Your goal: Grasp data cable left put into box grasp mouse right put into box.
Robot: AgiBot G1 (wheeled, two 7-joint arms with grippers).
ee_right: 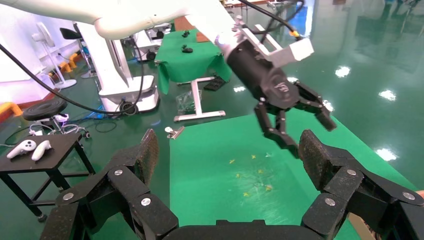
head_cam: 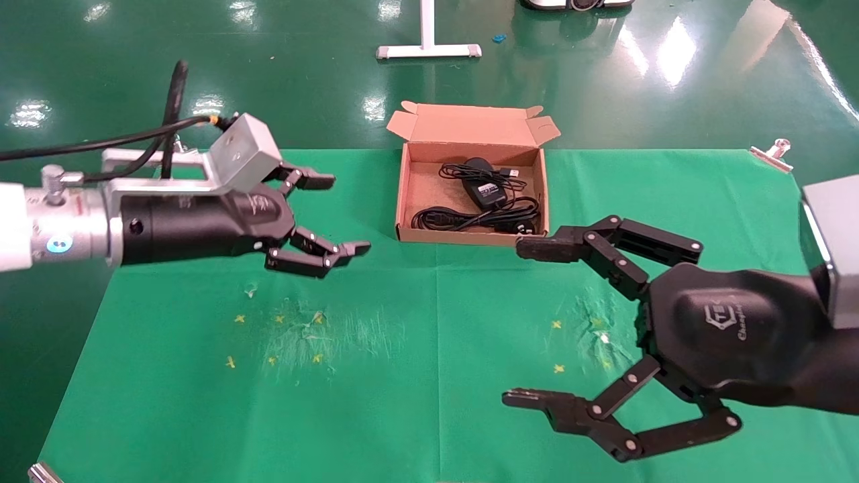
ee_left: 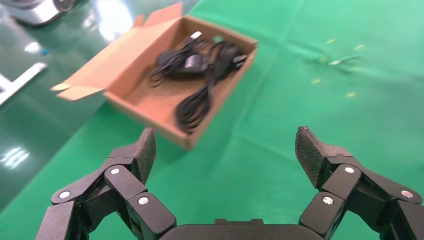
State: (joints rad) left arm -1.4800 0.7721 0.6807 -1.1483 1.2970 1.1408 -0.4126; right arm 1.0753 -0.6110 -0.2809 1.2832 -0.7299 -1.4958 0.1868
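The brown cardboard box [head_cam: 470,237] stands lid-open at the table's far middle. Inside it lie the black mouse [head_cam: 486,191] with its thin cord and, nearer the front wall, the looped data cable [head_cam: 463,218]. My left gripper [head_cam: 349,213] hovers open and empty to the left of the box. My right gripper [head_cam: 513,324] hovers open and empty in front of the box's right corner. The left wrist view shows the box [ee_left: 150,97], the mouse [ee_left: 192,62] and the data cable [ee_left: 192,107] beyond the open left gripper [ee_left: 225,137]. In the right wrist view the open right gripper [ee_right: 227,137] faces the left gripper [ee_right: 300,125].
A green cloth [head_cam: 429,376] with small yellow cross marks [head_cam: 278,342] covers the table. A metal clip [head_cam: 772,153] holds its far right corner. On the glossy floor beyond stands a white stand base [head_cam: 429,50]. A black side table [ee_right: 40,150] shows off the left edge.
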